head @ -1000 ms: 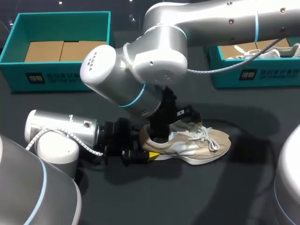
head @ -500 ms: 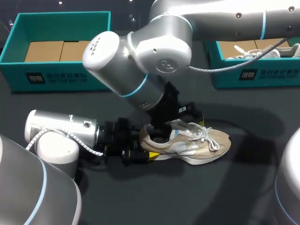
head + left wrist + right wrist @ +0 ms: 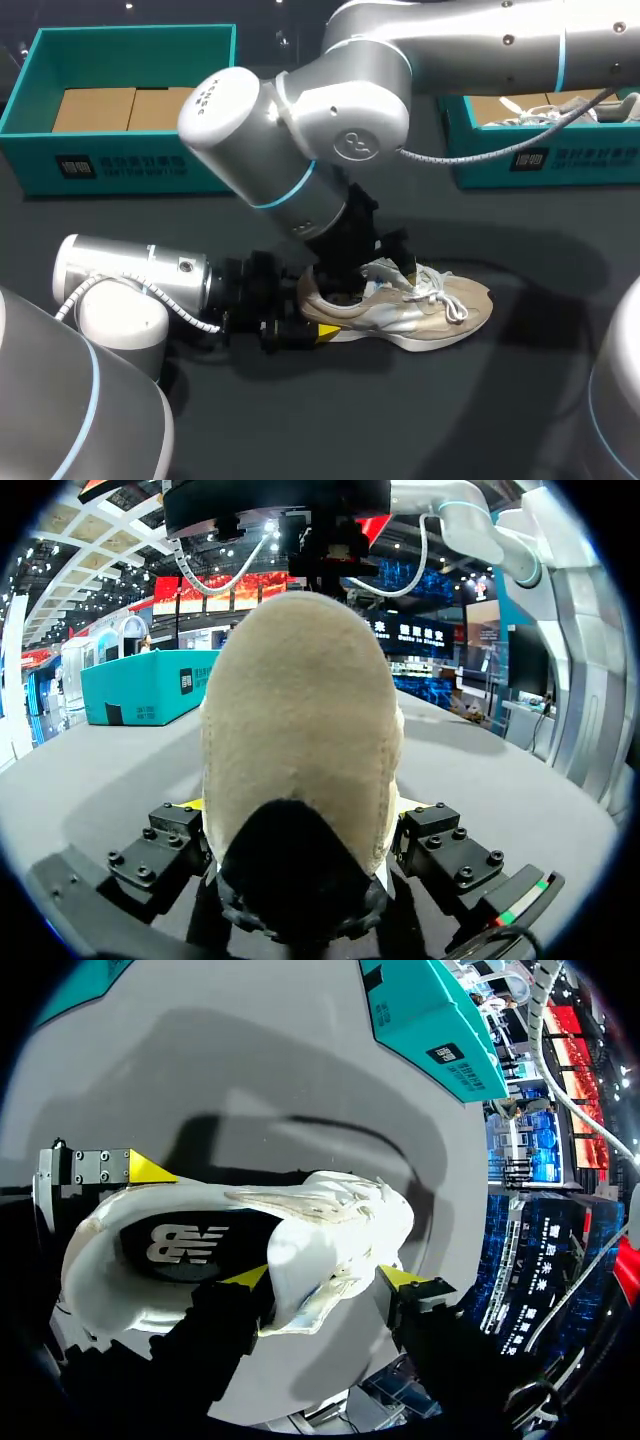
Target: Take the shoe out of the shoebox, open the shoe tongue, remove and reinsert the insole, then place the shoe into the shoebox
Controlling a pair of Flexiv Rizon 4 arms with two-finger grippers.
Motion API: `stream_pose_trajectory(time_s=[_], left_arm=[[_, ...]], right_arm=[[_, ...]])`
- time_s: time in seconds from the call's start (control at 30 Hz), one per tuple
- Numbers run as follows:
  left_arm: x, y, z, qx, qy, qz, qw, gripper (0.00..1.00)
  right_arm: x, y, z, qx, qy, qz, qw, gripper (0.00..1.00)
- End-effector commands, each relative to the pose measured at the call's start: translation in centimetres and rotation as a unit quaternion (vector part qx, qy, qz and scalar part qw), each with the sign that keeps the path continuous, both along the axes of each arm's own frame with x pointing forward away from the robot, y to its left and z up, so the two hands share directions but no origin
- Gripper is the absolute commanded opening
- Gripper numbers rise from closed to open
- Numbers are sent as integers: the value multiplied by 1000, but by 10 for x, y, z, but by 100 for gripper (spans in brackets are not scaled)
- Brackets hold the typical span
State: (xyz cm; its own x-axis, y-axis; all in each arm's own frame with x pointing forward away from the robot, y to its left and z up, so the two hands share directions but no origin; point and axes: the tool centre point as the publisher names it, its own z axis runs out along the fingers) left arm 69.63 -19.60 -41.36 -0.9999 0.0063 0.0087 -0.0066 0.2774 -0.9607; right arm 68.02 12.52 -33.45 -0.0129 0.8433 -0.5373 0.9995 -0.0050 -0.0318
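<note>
A: Shoe (image 3: 425,312): where does it sit for you?

B: On its sole on the dark table (image 3: 450,420), near the middle. The toe points toward my right side and the heel toward my left arm (image 3: 130,270). It is outside both boxes.

A: Left jaws?

B: My left gripper (image 3: 298,815) lies low along the table and clamps the heel. It has one finger on each side, spread no wider than the heel itself.

A: And the right?

B: My right gripper (image 3: 322,1278) comes down from above over the shoe's mouth. Its fingers stand fairly wide and the white tongue (image 3: 325,1245) fills the gap. A yellow tip presses on each edge, so I read it as pinching the tongue. Beside that, the dark insole (image 3: 185,1245) shows inside the shoe.

A: Room to move?

B: There is bare table ahead of the toe and along the near side. The left shoebox (image 3: 130,165) and the right shoebox (image 3: 545,160) both sit at the far edge, well apart from the shoe. My right arm (image 3: 300,130) hangs bulky over the stretch between the left shoebox and the shoe.
</note>
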Motion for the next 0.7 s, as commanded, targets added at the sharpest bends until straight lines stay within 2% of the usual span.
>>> stream_pose_trajectory(time_s=[0.03,0.3,0.37,0.4,0.43,0.57,0.7], left_arm=[[0,1,1,1,0,0,1000,0],[0,1,1,1,0,0,1000,0],[0,1,1,1,0,0,1000,0],[0,1,1,1,0,0,1000,0],[0,1,1,1,0,0,1000,0],[0,1,1,1,0,0,1000,0],[0,1,1,1,0,0,1000,0]], right_arm=[[-4,6,4,-12,-92,-147,985,19],[-1,-2,7,-5,-56,-141,988,20],[0,-4,8,-2,-47,-136,990,16],[0,-5,8,2,-41,-132,990,11],[1,-7,9,5,-38,-128,991,0],[2,-20,16,23,-29,-104,994,0],[1,-38,26,87,-37,-55,994,0]])
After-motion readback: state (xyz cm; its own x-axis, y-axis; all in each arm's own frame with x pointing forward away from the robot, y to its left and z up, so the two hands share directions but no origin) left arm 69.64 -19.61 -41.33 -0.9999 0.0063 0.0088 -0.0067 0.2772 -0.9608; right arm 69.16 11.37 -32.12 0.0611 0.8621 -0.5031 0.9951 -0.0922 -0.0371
